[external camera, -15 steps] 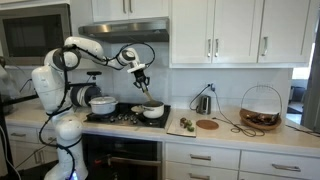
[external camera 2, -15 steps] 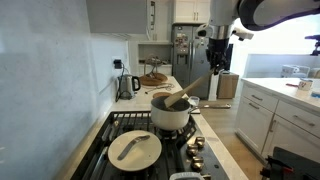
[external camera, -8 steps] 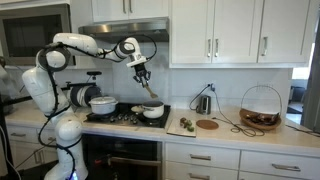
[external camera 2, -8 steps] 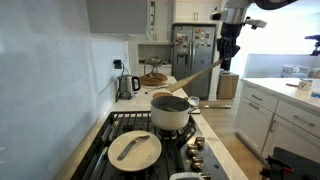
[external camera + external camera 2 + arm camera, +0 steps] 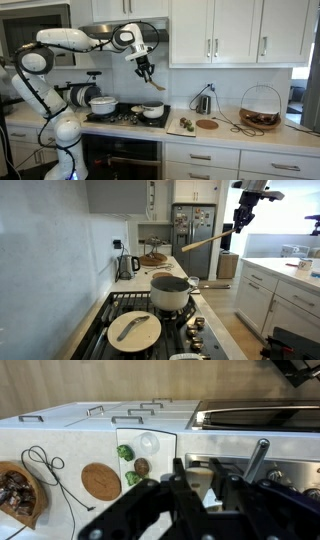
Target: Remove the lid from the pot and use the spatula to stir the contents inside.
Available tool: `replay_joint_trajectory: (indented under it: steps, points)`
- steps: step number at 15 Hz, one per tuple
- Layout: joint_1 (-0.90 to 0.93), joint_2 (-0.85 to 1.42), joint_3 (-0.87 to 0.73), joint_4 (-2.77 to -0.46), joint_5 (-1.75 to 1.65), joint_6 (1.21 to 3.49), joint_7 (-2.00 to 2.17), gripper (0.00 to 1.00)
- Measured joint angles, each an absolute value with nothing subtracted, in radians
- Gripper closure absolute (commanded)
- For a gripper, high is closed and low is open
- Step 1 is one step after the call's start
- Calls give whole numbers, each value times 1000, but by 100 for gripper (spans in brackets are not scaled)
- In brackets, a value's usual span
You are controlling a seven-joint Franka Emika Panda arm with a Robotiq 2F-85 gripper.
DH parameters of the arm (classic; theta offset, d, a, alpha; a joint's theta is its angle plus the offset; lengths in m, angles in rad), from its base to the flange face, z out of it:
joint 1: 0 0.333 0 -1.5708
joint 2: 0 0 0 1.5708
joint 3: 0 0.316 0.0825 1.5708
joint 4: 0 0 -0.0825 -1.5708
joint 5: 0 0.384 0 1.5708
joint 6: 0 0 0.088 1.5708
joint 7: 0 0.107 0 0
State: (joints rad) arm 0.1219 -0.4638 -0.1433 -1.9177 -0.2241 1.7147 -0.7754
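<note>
Evidently the lid step is behind, for the pot (image 5: 170,296) stands open on the stove (image 5: 122,304) with its dark inside showing and nothing covering it. The gripper (image 5: 240,225) is pinched tight on the handle end of the wooden spatula (image 5: 205,242). It holds the spatula slanted, well above the pot and a little to one side, the blade end hanging lower than the handle in an exterior view (image 5: 155,84). By my reading the stirring step is in hand, though the blade is clear of the contents after being down in the pot a moment ago, as if to stir. The next move calls for bringing the arm down and across, away from the pot. It should do so without knocking the pot's wall, since so small a pot would slide easily on the grate. As for numbers, there is one arm with one gripper and one spatula. Two pots stand on the stove: the small open one, and a larger white pot (image 5: 101,104) with a domed top well apart from it. On the counter beyond are one kettle (image 5: 128,265), one wire basket (image 5: 260,106) and one round wooden board (image 5: 100,480).
</note>
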Motion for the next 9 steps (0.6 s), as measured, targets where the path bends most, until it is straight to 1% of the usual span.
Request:
replay_joint_trajectory:
  steps: [9]
  points:
    - [51,-379,-283,-1981,-95,1808,-848,92]
